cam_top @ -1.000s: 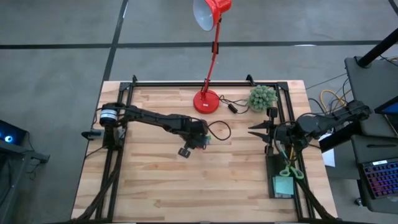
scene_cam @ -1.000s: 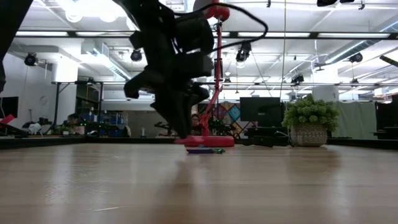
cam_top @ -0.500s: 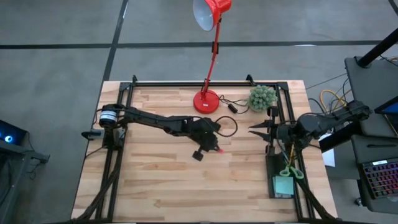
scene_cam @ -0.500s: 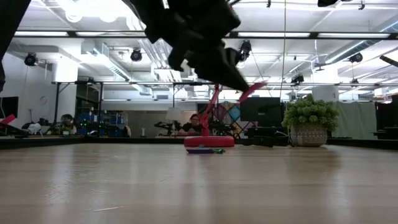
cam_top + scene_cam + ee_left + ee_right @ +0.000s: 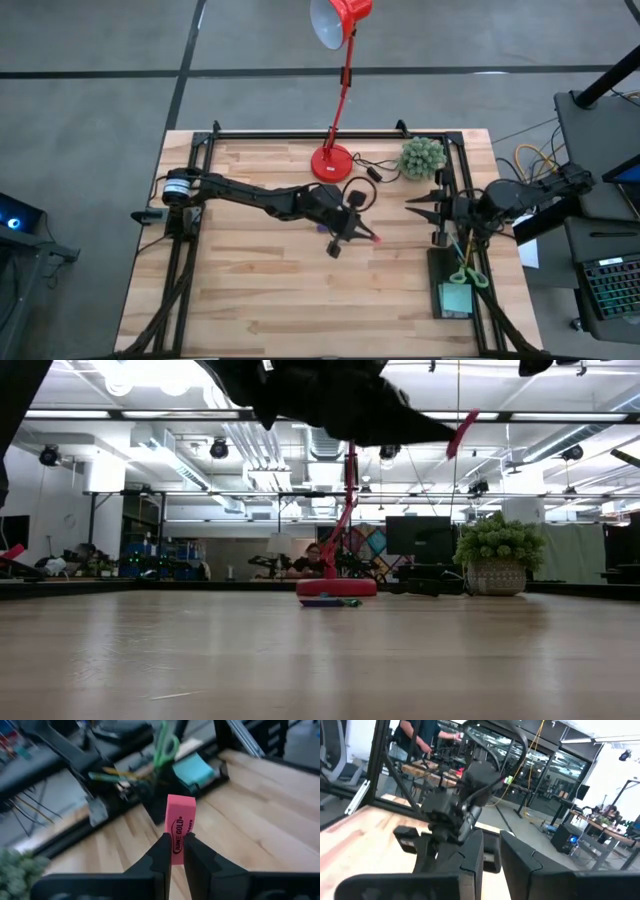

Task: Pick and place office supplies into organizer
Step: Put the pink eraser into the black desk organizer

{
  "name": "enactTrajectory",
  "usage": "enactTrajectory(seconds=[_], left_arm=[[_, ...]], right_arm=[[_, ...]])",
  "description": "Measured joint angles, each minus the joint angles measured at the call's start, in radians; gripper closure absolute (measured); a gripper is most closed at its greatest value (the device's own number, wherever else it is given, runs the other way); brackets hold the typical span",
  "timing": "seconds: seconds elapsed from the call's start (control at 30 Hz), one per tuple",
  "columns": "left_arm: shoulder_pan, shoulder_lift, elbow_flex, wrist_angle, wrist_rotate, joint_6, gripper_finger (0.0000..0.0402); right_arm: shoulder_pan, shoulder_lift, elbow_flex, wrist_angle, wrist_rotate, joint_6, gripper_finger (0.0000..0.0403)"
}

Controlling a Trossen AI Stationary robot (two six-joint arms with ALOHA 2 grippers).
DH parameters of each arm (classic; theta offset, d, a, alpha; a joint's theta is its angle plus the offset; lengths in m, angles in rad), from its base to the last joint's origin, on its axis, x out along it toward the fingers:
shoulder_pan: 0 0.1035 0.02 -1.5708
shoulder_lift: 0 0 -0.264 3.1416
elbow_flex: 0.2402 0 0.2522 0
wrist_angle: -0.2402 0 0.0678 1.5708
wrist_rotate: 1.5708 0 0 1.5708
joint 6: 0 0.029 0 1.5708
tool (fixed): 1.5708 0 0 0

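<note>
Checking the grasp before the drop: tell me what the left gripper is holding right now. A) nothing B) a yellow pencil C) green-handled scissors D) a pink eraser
D: in the left wrist view the left gripper is shut on an upright pink eraser, carried above the table; the green-handled scissors already lie in the organizer.

Black lettering printed along the face of the pink eraser (image 5: 179,827), running lengthwise; only partly legible, seemingly "JUNE GOLD" plus a smaller word ending in "ers". No other readable text anywhere.
</note>
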Motion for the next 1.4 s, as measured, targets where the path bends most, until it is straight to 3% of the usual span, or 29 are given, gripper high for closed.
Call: enactTrajectory(seconds=[0.23, 0.7, 0.87, 0.97, 1.07, 1.2, 1.27, 1.4], left_arm=[[0.001, -0.002, 0.0, 0.136, -0.001, 0.023, 0.038], [0.001, -0.025, -0.008, 0.099, -0.012, 0.025, 0.038], [0.001, -0.031, -0.006, -0.02, -0.029, 0.024, 0.0379], [0.001, -0.038, -0.008, -0.103, -0.043, 0.024, 0.0379], [0.002, -0.06, -0.009, -0.227, -0.133, 0.022, 0.0379], [0.008, -0.118, -0.01, -0.44, -0.264, -0.035, 0.0379], [0.015, -0.151, -0.021, -0.539, -0.284, -0.082, 0.0379], [0.024, -0.216, -0.065, -0.588, -0.286, -0.114, 0.0379]], right_arm=[[0.0, 0.022, 0.0, -0.027, 0.0, -0.038, 0.0349], [0.0, 0.035, 0.0, -0.071, 0.0, -0.04, 0.0348], [0.0, 0.036, 0.0, -0.15, 0.0, -0.003, 0.0328], [0.0, 0.051, 0.0, -0.168, -0.001, 0.023, 0.0294], [0.0, 0.087, 0.0, -0.167, -0.002, 0.035, 0.0248], [-0.002, 0.167, 0.002, -0.167, -0.002, 0.073, 0.0201], [-0.005, 0.222, 0.016, -0.183, -0.005, 0.117, 0.0189], [-0.019, 0.343, 0.08, -0.283, -0.021, 0.182, 0.0182]])
